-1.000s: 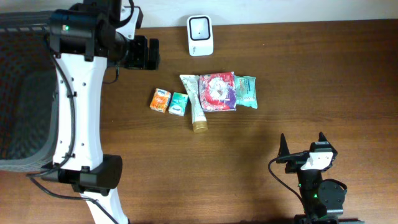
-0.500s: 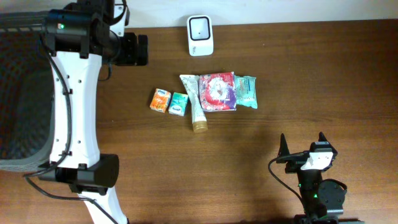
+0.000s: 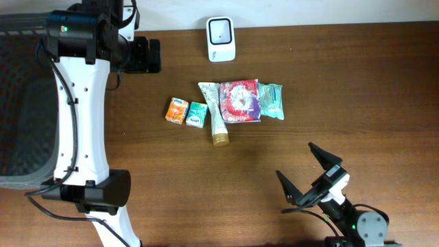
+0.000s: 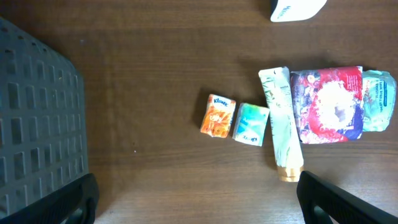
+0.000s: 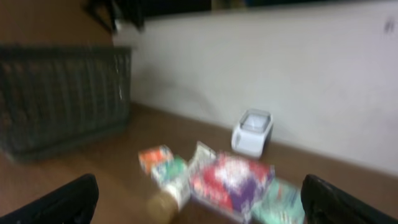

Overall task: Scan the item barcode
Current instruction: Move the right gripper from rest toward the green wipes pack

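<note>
At left edge: basket point(image 3: 20, 103). Left gripper point(image 3: 149, 56) at far left over table, jaws wide apart, holding nothing. Mid-table row: orange pack point(image 3: 177, 110), teal pack point(image 3: 197, 114), tube point(image 3: 215, 113), red packet point(image 3: 239, 101), green packet point(image 3: 271, 101), none gripped. Scanner point(image 3: 221, 39) beyond row. Near right: right gripper point(image 3: 294, 159), jaws spread wide, empty.

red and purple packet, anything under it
The red and purple packet seems to overlap the edge of the white tube, with the teal packet beside it. Whatever lies beneath its middle is covered.
</note>
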Available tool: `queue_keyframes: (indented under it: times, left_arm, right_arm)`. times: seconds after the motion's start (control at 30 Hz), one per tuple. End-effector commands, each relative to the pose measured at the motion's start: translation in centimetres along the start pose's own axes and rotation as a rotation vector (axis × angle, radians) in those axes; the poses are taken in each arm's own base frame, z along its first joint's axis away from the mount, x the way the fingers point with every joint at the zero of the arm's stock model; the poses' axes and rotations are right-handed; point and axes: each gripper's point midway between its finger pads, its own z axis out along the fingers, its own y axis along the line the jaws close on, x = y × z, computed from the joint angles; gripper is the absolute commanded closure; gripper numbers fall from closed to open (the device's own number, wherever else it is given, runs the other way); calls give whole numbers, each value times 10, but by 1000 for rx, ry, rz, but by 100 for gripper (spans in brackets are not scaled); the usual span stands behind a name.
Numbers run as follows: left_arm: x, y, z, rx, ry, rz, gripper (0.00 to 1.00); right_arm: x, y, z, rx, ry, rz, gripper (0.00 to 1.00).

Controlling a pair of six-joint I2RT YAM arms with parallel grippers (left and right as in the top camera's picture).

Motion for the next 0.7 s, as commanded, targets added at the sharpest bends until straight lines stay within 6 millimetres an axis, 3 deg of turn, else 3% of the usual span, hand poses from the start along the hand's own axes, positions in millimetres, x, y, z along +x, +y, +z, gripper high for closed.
queue_keyframes:
  times: [0.0, 0.07, 0.2, 0.33, 0.43, 0.53, 0.67]
  left_arm:
    - [1, 2, 3, -11, 8, -14, 1]
    - [1, 2, 3, -11, 8, -14, 1]
    - [1, 2, 3, -11, 8, -14, 1]
    - [1, 2, 3, -11, 8, -14, 1]
    - [1, 2, 3, -11, 8, -14, 1]
    - [1, 2, 3, -11, 8, -14, 1]
    - [1, 2, 3, -11, 8, -14, 1]
  right_arm:
    - [-24, 7, -2, -32, -95, 11, 1]
    - [-37, 5, -3, -18, -144, -24, 1]
    - [-78, -23, -13, 183, -271, -84, 1]
    - [-126, -19, -17, 224, -308, -274, 1]
    - [-152, -32, -4, 264, -223, -305, 1]
    - [-178, -52, 25, 267, -102, -241, 1]
    - [-184, -79, 61, 268, 188, -68, 1]
